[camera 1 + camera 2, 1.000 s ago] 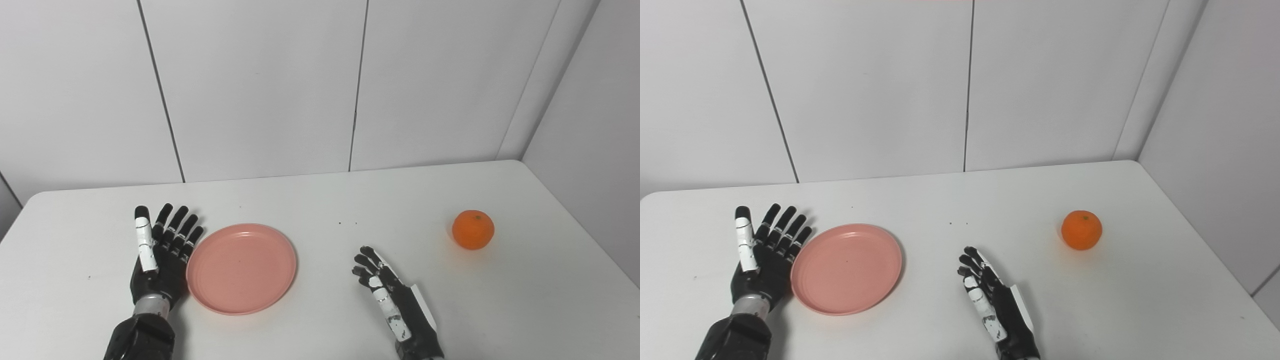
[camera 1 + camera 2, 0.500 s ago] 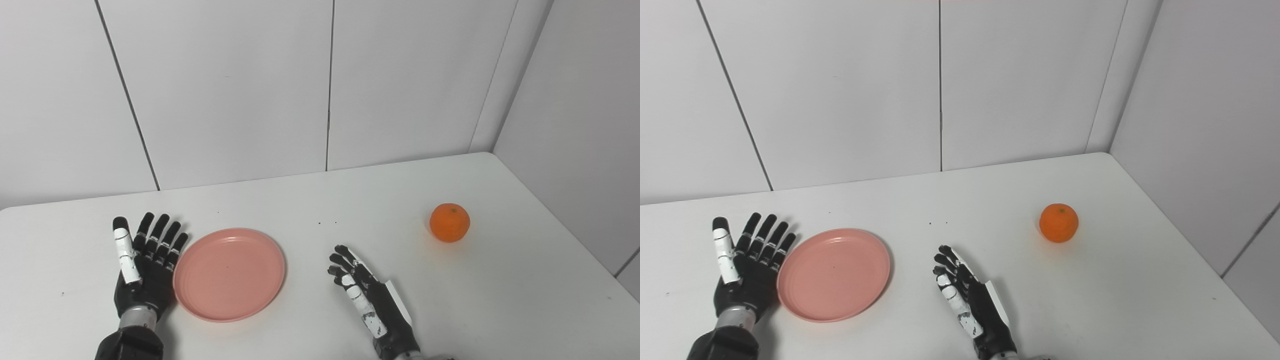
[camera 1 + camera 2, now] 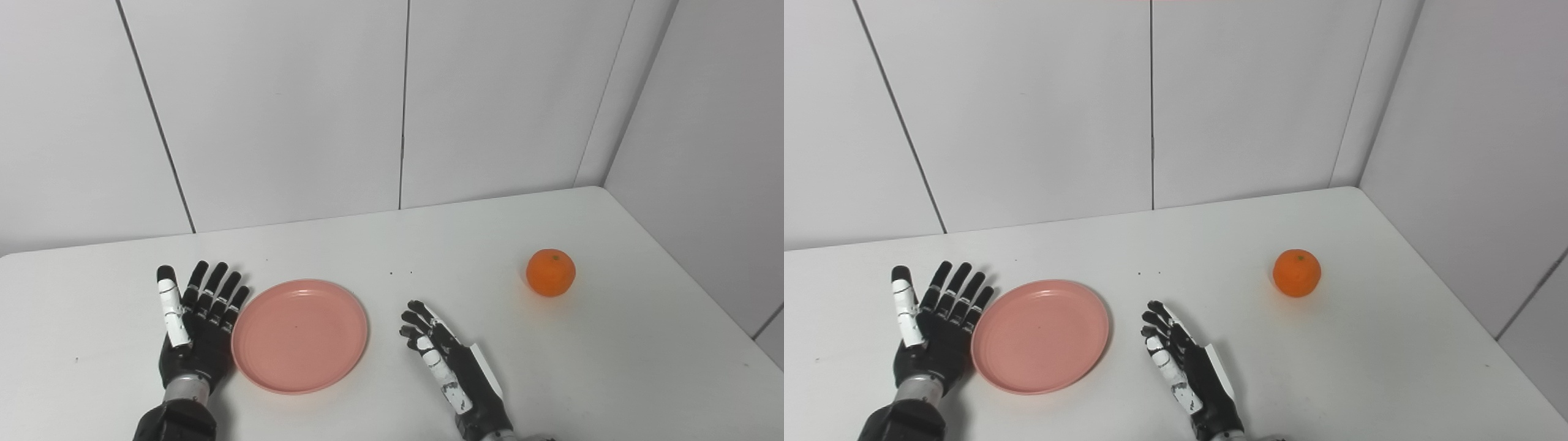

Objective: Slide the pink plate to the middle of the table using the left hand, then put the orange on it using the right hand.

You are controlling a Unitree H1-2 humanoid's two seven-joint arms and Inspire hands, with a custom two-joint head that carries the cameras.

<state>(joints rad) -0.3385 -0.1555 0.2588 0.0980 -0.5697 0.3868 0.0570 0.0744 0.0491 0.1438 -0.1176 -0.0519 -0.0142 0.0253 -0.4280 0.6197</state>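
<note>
Two hands lie spread and empty. Left hand (image 3: 199, 331) touches the plate (image 3: 300, 335), mid-slide on the tabletop (image 3: 612, 367); continue rightward. Right hand (image 3: 450, 364) waits; orange (image 3: 550, 272) sits well apart.

Pink, orange, black and white on a pale table

The plate (image 3: 299, 335) is plain salmon pink; the orange (image 3: 550, 272) is bright orange with a small dark stem spot. The left hand (image 3: 196, 331) and right hand (image 3: 450, 367) are black with white patches, scuffed on the right one. The table (image 3: 612, 367) is white with few dark specks; the wall panels (image 3: 275, 110) are pale grey with dark seams.
</note>
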